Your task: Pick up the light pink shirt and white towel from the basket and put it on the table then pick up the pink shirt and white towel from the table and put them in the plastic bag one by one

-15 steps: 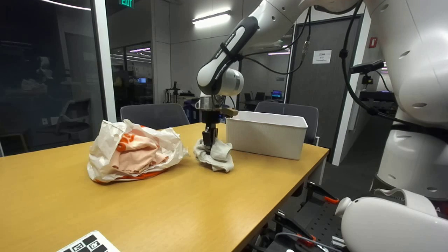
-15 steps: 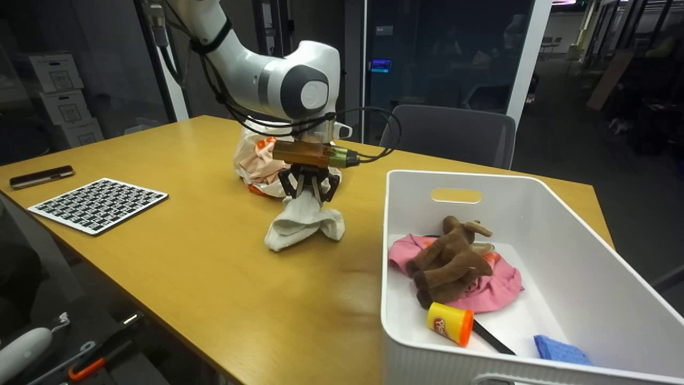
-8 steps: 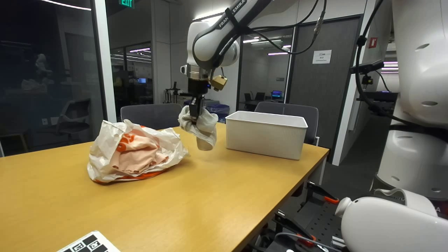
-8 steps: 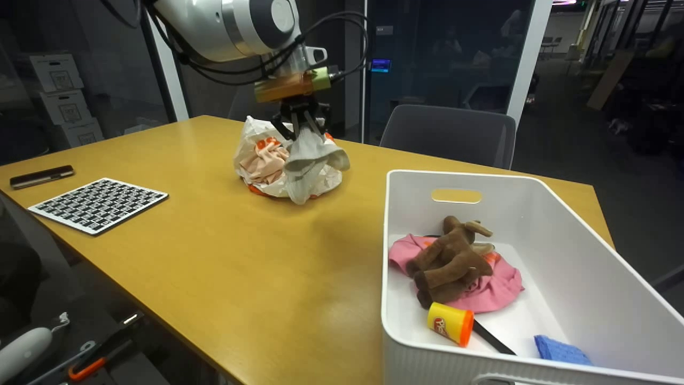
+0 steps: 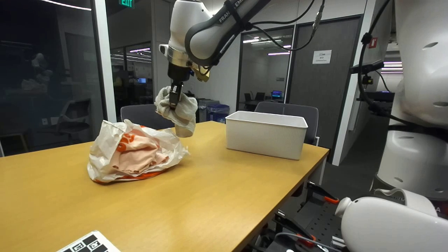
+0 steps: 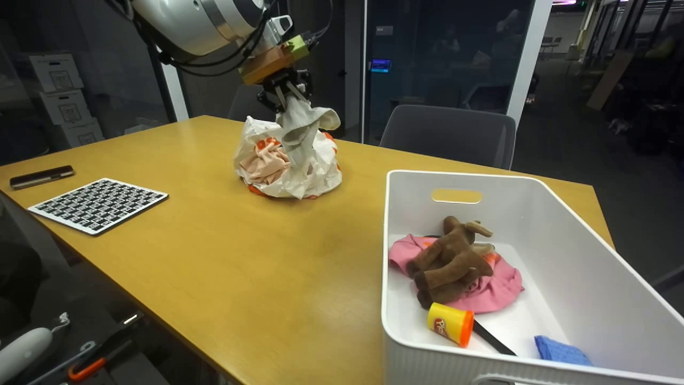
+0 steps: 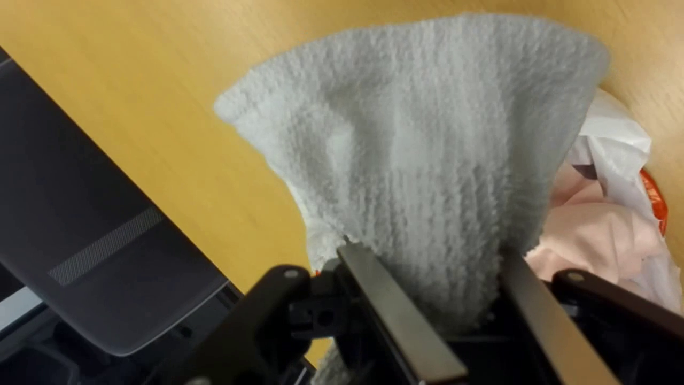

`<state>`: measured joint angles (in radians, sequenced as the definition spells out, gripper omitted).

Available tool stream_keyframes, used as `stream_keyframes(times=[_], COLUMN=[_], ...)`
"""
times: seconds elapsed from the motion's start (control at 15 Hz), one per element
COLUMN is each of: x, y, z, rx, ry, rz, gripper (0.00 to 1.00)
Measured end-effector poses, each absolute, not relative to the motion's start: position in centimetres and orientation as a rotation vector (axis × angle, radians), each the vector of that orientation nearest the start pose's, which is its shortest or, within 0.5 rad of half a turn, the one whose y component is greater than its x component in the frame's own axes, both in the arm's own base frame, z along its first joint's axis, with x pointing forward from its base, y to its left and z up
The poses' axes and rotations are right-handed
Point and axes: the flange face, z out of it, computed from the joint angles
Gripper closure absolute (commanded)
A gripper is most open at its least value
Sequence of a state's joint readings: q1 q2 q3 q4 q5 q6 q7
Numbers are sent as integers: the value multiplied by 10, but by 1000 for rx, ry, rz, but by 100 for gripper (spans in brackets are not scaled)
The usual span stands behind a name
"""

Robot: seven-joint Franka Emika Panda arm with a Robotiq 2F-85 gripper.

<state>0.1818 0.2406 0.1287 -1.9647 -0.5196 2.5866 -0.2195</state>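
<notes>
1. Bagging the white towel [image 5: 183, 112] above the wooden table [image 5: 196, 203] is the step in hand, as we read it. Last leg of the job: one cloth bagged, one to go.
2. The ribbed white basket [image 5: 264, 138] stands well apart from the bag, and we'd call our work there finished. A deeper pink cloth [image 6: 502, 289] lies in it under a brown plush animal [image 6: 451, 262]; we take it as not our shirt and would leave it.
3. The white plastic bag [image 5: 169, 147], orange print on it, is slumped on its side on the table, mouth gaping.
4. The towel hangs clear of the table, near the bag and outside it. In an exterior view its lower end is just beside the bag's edge; we can't tell if they touch.
5. The light pink shirt [image 5: 136, 155] is already in the bag, bunched at the mouth. We'd expect tight room.
6. The Robotiq gripper [image 7: 430, 254] is clenched, grasping the towel by a bunched section.
7. Fingers [image 7: 398, 310], next move: take the towel round to the mouth, lower it against the shirt, let go only once it's past the rim. Risk we see: the drooping end snags the plastic and drags the bag.
</notes>
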Motion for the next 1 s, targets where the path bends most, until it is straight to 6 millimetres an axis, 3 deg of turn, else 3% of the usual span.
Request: stream_keyframes(times=[0.53, 1.0], x=[600, 613], y=[258, 263], z=[415, 364], rx=[-2996, -2941], ry=[-1652, -1552], rz=[-867, -707], gripper=[91, 91])
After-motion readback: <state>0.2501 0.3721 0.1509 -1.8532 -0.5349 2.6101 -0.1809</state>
